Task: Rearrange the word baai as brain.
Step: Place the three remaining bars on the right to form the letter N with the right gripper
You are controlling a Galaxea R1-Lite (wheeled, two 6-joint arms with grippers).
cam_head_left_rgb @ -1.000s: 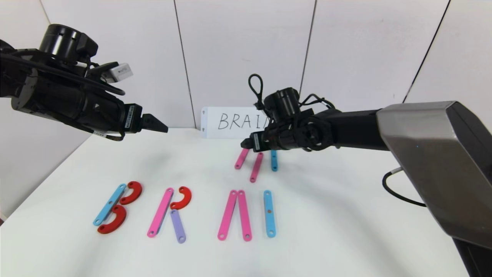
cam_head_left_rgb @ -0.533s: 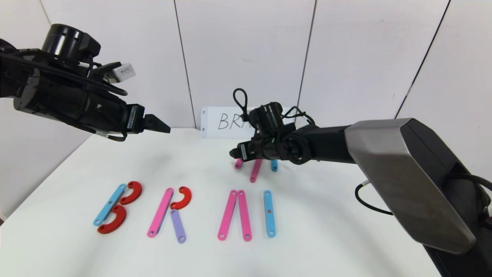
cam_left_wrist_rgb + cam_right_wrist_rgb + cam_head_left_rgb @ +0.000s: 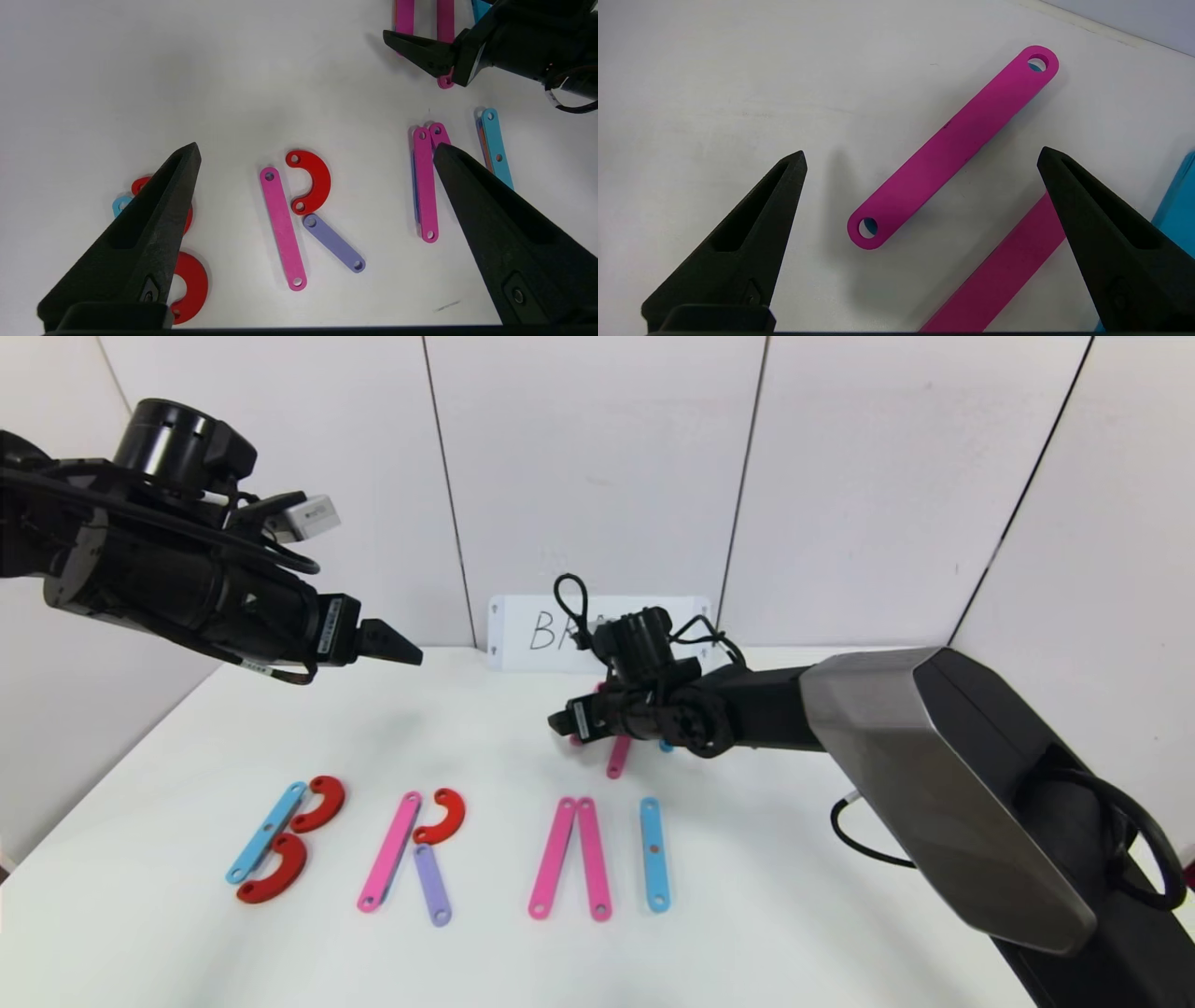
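Head view. Right tool [image 3: 563,721], jaws apart and empty, hovers low at frame centre over a spare pink strip [image 3: 952,147] lying flat on the white tabletop [image 3: 803,915]. Left tool [image 3: 401,649], jaws likewise apart, hangs at upper left. Across the lower frame lie the letters B [image 3: 280,840], R [image 3: 415,854], A [image 3: 569,870], I [image 3: 654,865]. Behind, a white card [image 3: 523,633].

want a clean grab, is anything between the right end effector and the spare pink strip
Nothing visible. The right end effector hangs open over the spare pink strip, which lies flat on bare table; a second pink strip lies beside it, apart.
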